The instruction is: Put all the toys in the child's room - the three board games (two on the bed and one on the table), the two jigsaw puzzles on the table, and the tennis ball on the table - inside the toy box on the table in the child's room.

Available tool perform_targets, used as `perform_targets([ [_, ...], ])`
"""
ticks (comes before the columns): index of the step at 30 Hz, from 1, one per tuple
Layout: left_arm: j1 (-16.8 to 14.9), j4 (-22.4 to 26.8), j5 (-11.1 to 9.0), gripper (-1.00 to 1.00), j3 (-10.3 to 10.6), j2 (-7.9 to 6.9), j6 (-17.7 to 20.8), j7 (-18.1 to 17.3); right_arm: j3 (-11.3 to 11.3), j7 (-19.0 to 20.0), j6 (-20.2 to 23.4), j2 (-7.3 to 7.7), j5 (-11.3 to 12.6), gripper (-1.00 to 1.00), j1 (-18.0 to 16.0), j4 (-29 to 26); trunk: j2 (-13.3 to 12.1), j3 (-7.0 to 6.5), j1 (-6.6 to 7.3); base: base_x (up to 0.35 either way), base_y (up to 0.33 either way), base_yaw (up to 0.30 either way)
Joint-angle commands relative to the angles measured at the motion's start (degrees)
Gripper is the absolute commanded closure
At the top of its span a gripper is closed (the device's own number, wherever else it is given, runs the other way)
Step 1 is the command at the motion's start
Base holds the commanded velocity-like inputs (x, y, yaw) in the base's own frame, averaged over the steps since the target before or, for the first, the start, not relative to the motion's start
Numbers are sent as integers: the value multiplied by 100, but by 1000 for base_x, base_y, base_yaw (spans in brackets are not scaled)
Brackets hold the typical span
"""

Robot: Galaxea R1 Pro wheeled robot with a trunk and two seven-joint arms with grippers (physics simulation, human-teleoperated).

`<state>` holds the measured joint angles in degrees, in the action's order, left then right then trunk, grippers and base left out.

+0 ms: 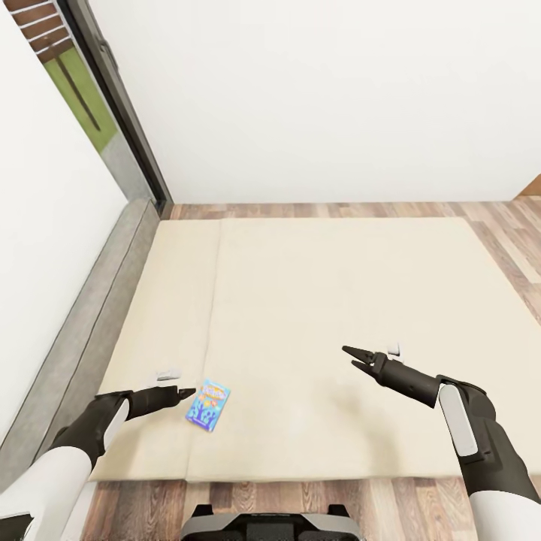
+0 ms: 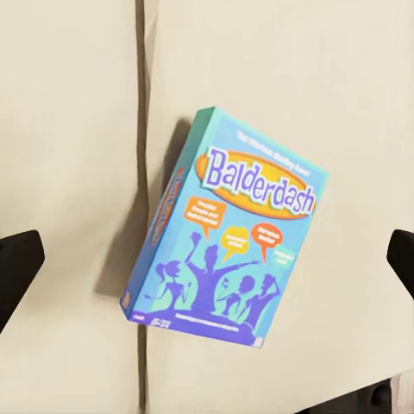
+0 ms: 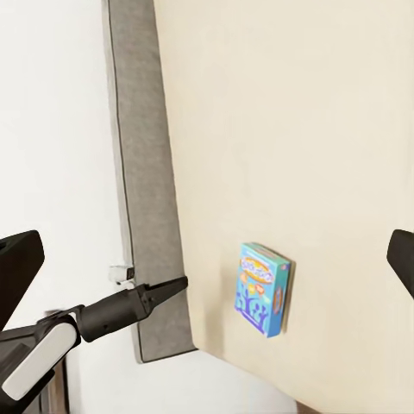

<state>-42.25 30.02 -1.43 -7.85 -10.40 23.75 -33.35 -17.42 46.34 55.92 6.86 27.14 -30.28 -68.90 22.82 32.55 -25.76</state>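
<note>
Left gripper [image 1: 184,391] spread wide, hovering just left of one blue board game [image 1: 208,404] lying flat on the bed [image 1: 338,285], near its front edge. Right gripper [image 1: 358,358] also parted, holding nothing, well right.

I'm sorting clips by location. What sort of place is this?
Likely a bedroom: a low bed with a beige mattress and grey headboard, a wood-plank floor, and a blue Balderdash game box lying on the mattress.
</note>
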Motion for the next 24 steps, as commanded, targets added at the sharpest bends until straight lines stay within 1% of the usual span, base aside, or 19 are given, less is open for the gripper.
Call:
perform_targets([
  [1, -3, 4, -15, -100, -24, 3, 52, -22, -7, 28, 24, -1, -15, -100, -4, 0, 9, 17, -3, 0, 0, 0],
  [8, -3, 4, -14, -100, -24, 3, 58, -22, -7, 25, 24, -1, -16, -100, -4, 0, 9, 83, -3, 9, -8, 0],
  [17, -3, 4, -15, -100, -25, 5, 60, -22, -7, 27, 24, -1, -16, -100, -4, 0, 9, 168, -3, 83, -77, 0],
  [24, -3, 4, -15, -100, -24, 3, 57, -22, -7, 25, 24, -1, -16, -100, -4, 0, 9, 234, -3, 27, -25, 0],
])
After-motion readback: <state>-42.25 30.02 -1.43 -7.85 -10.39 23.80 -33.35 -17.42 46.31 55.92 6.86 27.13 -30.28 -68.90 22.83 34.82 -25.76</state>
